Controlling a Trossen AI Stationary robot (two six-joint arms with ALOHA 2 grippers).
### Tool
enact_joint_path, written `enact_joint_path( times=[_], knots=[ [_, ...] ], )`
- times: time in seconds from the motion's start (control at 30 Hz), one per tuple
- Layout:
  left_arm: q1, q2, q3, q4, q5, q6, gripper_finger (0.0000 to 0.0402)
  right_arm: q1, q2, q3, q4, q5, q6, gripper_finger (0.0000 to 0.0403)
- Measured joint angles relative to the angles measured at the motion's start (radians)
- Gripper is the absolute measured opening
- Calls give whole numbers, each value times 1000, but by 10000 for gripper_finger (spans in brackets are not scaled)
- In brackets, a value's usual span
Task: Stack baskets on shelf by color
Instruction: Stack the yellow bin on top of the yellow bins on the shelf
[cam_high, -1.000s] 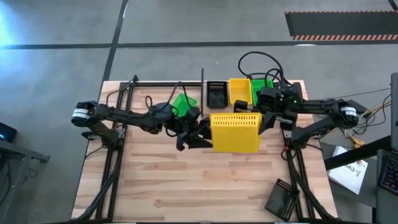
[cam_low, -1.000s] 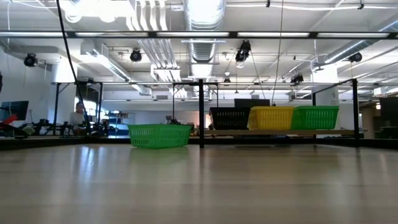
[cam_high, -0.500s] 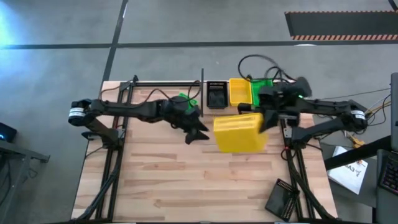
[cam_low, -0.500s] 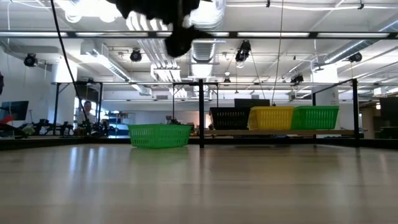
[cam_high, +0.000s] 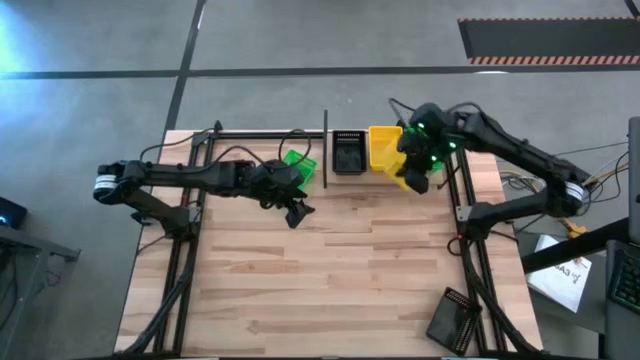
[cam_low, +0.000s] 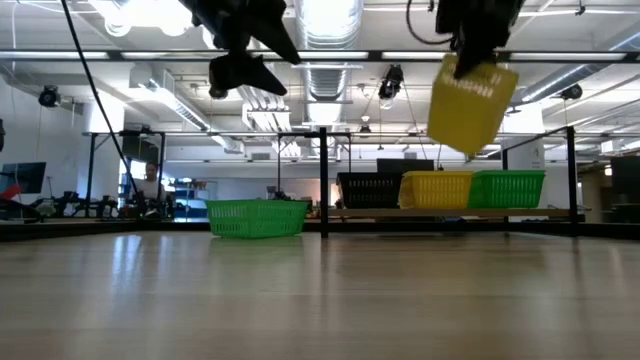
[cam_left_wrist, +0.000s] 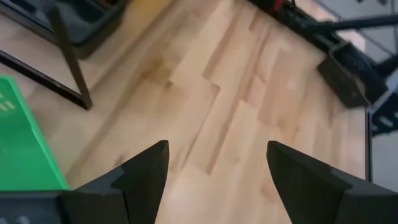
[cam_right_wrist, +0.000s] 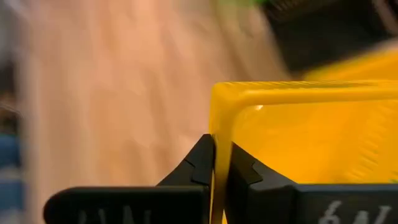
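1. A yellow basket (cam_low: 472, 104) hangs tilted in the air above the shelf (cam_low: 440, 212), over the yellow one standing there.
2. The right gripper (cam_right_wrist: 221, 163) pinches its rim, fingers clamped tight.
3. The left gripper (cam_left_wrist: 217, 168) hovers with fingers spread and empty, beside a green basket (cam_high: 297, 166) left of the shelf.

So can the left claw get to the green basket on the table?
Probably yes. The left claw is open and empty, hanging above the table beside the green basket. Nothing lies between them. The right claw is busy elsewhere, holding a yellow basket up over the shelf.
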Motion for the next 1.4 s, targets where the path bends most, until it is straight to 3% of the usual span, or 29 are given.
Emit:
enact_joint_path(
  times=[0.17, 0.37, 0.7, 0.97, 1.1, 1.27, 1.4],
  knots=[
    [-80, -8, 0, -65, -57, -57, 255, -21, 198, 113, -106, 223, -216, 8],
    [-198, -5, -4, -202, -201, -193, 255, -17, 367, 211, -118, 385, -390, 8],
    [-334, -5, -78, -200, -281, -416, 255, -18, 485, 245, -114, 413, -447, 8],
    [-366, -5, -81, -162, -322, -446, 255, -20, 549, 245, -91, 418, -442, 8],
    [-368, -5, -81, -134, -327, -446, 255, -20, 566, 243, -91, 475, -441, 12],
    [-370, -5, -81, -116, -329, -446, 255, -20, 567, 238, -91, 494, -441, 44],
    [-370, -5, -82, -115, -329, -446, 255, -20, 557, 240, -97, 493, -423, 94]
  ],
)
